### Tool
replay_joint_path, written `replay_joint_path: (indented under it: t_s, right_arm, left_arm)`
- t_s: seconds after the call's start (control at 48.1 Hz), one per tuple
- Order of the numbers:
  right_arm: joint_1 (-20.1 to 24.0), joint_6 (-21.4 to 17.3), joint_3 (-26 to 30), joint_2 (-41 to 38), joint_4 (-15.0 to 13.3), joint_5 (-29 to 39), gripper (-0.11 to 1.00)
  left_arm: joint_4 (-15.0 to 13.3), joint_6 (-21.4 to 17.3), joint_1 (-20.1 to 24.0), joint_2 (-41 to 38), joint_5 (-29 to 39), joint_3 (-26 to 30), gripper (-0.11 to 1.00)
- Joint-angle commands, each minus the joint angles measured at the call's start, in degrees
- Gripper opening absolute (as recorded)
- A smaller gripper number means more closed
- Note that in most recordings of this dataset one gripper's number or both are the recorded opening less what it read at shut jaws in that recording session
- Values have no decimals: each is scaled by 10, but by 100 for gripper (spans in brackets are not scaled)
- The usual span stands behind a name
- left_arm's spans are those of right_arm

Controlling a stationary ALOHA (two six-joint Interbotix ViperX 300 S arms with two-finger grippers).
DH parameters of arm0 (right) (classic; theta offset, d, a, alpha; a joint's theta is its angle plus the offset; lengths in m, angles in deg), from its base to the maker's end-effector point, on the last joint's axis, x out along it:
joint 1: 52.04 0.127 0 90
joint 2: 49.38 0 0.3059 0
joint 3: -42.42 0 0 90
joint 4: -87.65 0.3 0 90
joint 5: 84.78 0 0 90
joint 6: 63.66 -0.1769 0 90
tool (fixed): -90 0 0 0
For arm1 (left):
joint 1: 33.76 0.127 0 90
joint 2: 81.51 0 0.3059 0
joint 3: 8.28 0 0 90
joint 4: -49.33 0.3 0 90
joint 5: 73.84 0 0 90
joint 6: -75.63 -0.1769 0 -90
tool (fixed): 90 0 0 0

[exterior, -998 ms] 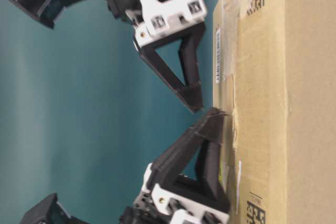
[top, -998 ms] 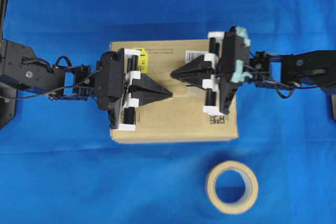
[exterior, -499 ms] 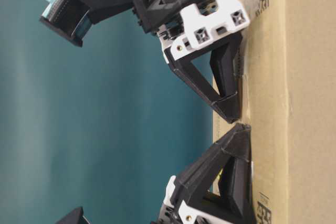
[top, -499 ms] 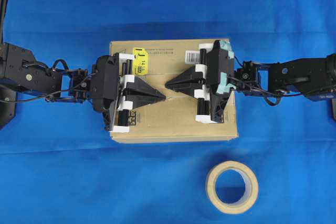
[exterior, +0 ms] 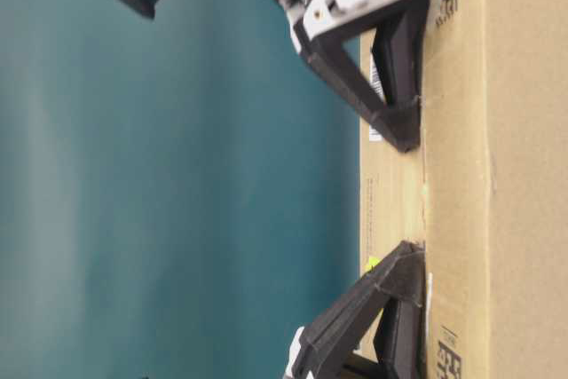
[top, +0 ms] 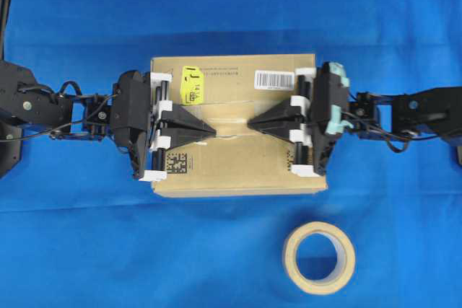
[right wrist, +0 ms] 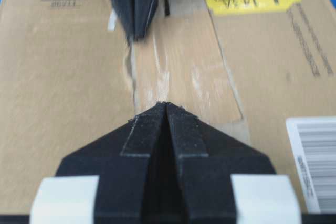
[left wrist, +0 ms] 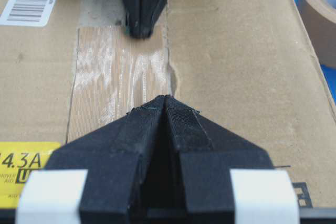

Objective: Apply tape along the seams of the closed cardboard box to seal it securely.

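The brown cardboard box (top: 238,171) lies in the middle of the blue cloth. A glossy tan strip of tape (left wrist: 118,77) lies flat across the middle of its top (top: 232,126), over the seams, which are mostly hidden under it and the fingers. My left gripper (top: 214,131) is shut, its tips resting on the strip's left end (left wrist: 166,98). My right gripper (top: 250,125) is shut too and touches the strip's other end (right wrist: 166,103). The two point at each other, a short gap apart. In the table-level view both tips (exterior: 404,141) (exterior: 410,250) lie against the box top.
A round tan tape roll (top: 318,257) lies on the cloth in front of the box, to the right. On the box top are a yellow sticker (top: 192,84), a white barcode label (top: 274,78) and a black square code (top: 180,161).
Both grippers came down onto the box top, their tips nearly touching. Both then slid apart along the strip, each towards its own side.
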Motion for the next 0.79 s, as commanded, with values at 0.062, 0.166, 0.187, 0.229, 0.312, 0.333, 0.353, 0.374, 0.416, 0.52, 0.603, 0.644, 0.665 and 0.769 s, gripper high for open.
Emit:
replay_joint_path:
  t_s: [0.062, 0.166, 0.187, 0.229, 0.312, 0.333, 0.353, 0.374, 0.416, 0.52, 0.603, 0.644, 0.665, 0.769]
  right_arm:
    - [14, -2, -20, 12, 5, 5, 0]
    - [14, 0, -14, 12, 5, 4, 0]
    - [14, 1, -11, 12, 5, 4, 0]
    - [14, 3, -8, 16, 5, 5, 0]
    - [14, 4, 1, 30, 4, 8, 0]
    - [14, 4, 3, 36, 4, 11, 0]
    - [14, 4, 4, 42, 4, 12, 0]
    - [14, 5, 6, 49, 4, 16, 0]
    - [14, 6, 10, 71, 4, 30, 0]
    - [14, 8, 14, 120, 3, 64, 0]
    - [14, 8, 10, 161, 0, 88, 0]
    - [14, 9, 6, 181, -2, 99, 0]
    - [14, 9, 4, 192, -4, 105, 0]
    - [14, 9, -14, 246, -11, 131, 0]
  left_arm:
    - [-1, 1, 2, -3, 6, -23, 0]
    - [0, 0, 2, -4, 6, -14, 0]
    - [-1, 0, 2, -3, 6, -11, 0]
    - [-1, -1, 2, 0, 10, -7, 0]
    - [-1, -3, 2, 15, 18, 3, 0]
    - [-1, -3, 2, 21, 21, 5, 0]
    - [0, -3, 2, 28, 25, 8, 0]
    - [-1, -4, 2, 35, 30, 11, 0]
    - [0, -4, 2, 52, 42, 17, 0]
    - [0, -7, 2, 98, 76, 26, 0]
    - [1, -7, 2, 135, 100, 27, 0]
    - [2, -7, 2, 156, 112, 24, 0]
    - [2, -7, 2, 163, 115, 22, 0]
    - [2, -7, 4, 200, 131, 4, 0]
